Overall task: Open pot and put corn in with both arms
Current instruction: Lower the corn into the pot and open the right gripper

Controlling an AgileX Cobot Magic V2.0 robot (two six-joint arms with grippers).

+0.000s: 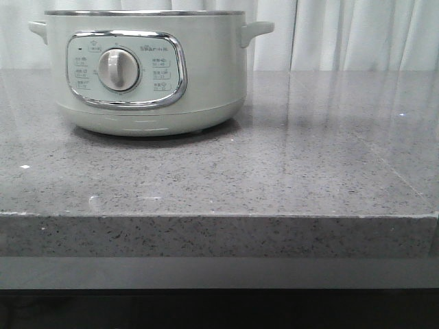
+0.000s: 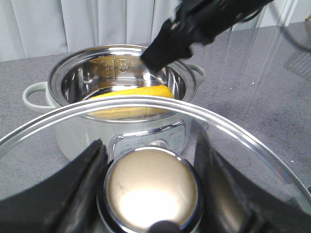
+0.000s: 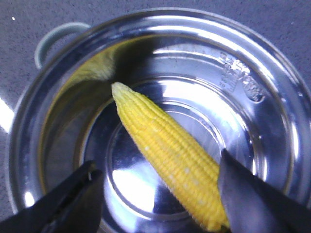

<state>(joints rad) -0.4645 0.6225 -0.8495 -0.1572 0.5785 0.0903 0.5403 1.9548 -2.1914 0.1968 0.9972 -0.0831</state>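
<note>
The pale green-white pot (image 1: 151,75) stands at the back left of the counter with its lid off; neither arm shows in the front view. In the left wrist view my left gripper (image 2: 150,148) is shut on the round knob (image 2: 151,187) of the glass lid (image 2: 243,141), held in front of and above the pot (image 2: 63,77). The yellow corn (image 3: 165,145) lies slanted on the steel floor of the pot (image 3: 272,63). My right gripper (image 3: 158,165) hangs open above the corn, its fingers wide apart. It also shows in the left wrist view (image 2: 158,51), over the corn (image 2: 131,103).
The grey speckled stone counter (image 1: 309,157) runs to the right of the pot, with its front edge (image 1: 219,216) near the camera. White curtains (image 1: 343,34) hang behind. The pot's two side handles (image 1: 257,29) stick out.
</note>
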